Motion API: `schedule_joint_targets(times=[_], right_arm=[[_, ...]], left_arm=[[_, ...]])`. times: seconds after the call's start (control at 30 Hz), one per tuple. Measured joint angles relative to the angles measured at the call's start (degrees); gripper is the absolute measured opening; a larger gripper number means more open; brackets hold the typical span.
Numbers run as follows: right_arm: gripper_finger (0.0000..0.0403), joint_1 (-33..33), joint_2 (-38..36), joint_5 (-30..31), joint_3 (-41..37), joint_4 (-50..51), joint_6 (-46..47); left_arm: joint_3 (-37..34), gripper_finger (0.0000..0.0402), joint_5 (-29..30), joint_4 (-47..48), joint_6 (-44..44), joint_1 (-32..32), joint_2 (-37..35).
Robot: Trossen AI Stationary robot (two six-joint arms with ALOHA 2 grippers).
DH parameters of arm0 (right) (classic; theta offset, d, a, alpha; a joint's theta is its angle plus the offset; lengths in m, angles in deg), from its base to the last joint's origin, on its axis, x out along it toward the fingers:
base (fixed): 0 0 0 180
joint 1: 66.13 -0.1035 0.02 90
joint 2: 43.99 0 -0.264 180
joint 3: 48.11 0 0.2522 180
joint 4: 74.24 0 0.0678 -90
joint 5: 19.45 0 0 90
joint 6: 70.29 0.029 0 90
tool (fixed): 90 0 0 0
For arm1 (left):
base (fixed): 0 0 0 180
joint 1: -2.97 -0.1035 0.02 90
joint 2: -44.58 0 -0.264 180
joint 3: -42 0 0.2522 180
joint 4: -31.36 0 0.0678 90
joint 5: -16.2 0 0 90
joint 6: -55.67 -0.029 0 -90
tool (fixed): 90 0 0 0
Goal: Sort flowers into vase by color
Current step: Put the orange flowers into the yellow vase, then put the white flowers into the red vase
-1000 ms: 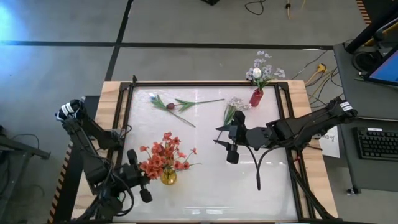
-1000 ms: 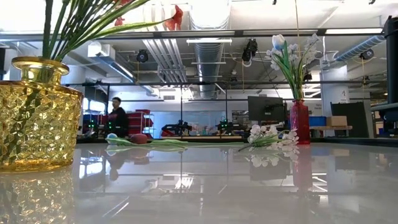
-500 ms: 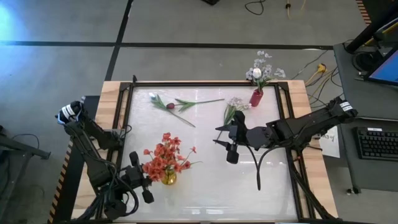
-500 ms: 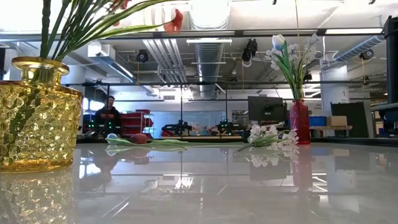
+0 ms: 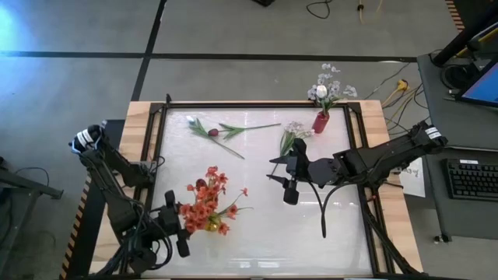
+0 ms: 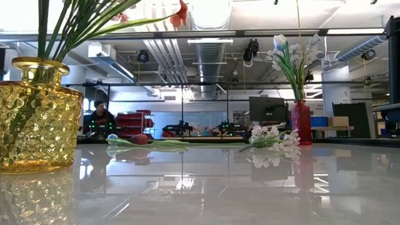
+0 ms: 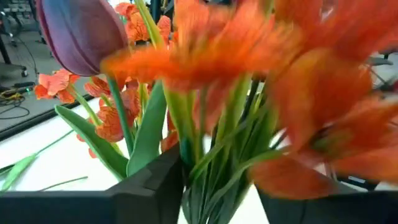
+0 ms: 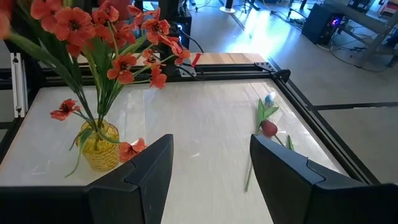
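Note:
Red-orange flowers (image 5: pixel 207 204) stand in a yellow glass vase (image 6: pixel 37 115) at the table's near left, with a dark maroon tulip bud (image 7: pixel 81 31) among them. My left gripper (image 7: pixel 217 183) is open right beside the vase, and the green stems (image 7: pixel 205 155) rise between its fingers. A red vase (image 5: pixel 320 122) at the far right holds white and lavender flowers (image 5: pixel 328 84). A maroon tulip (image 5: pixel 212 132), a white bud (image 5: pixel 191 120) and a white spray (image 5: pixel 292 131) lie flat on the table. My right gripper (image 5: pixel 286 185) hovers open over the middle with nothing in it. My left gripper has its open fingers either side of the bunch of stems (image 7: pixel 193 171) just above the yellow vase, coming level from the table's near left. One finger (image 7: pixel 155 186) lies close against the stems. Whether it touches them I cannot tell.
A black frame (image 5: pixel 257 103) rims the white table top. The near right half of the table (image 5: pixel 311 241) holds no objects. A person (image 6: pixel 98 115) sits far behind the table in the room.
The red-orange bunch has shifted in the yellow vase and now leans less toward the table's left. My left gripper has drawn back slightly toward the near edge. My right gripper has kept still.

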Motion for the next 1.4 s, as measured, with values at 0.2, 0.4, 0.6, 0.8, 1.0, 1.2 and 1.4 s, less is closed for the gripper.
schedule_joint_targets(times=[0.2, 0.4, 0.6, 0.8, 1.0, 1.2, 1.4], right_arm=[[0.0206, 0.0, 0.0, 0.0, 0.0, 0.0, 0.0], [0.0206, 0.0, 0.0, 0.0, 0.0, 0.0, 0.0], [0.0206, 0.0, 0.0, 0.0, 0.0, 0.1, 0.0], [0.0206, 0.0, 0.0, -0.1, 0.0, 0.1, 0.0], [0.0206, 0.0, 0.0, -0.1, 0.0, 0.1, 0.0], [0.0206, 0.0, 0.0, -0.1, 0.0, 0.1, 0.5], [0.0206, 0.0, 0.0, -0.1, -0.6, 0.5, 3.4]], left_arm=[[0.0, 0.0221, -4.5, 2.7, 0.1, 0.0, -1.9], [0.0, 0.0252, -15.0, 7.3, 0.3, 0.0, -4.5], [0.0, 0.0255, -17.5, 11.2, 4.1, 0.0, -7.0], [0.0, 0.0255, -24.9, 14.5, 6.0, 0.0, -10.2], [0.0, 0.0255, -31.6, 19.2, 9.9, 0.0, -13.6], [0.0, 0.0255, -35.9, 20.1, 10.5, 0.0, -17.5], [0.3, 0.0251, -33.6, 20.4, 10.8, 0.0, -21.9]])
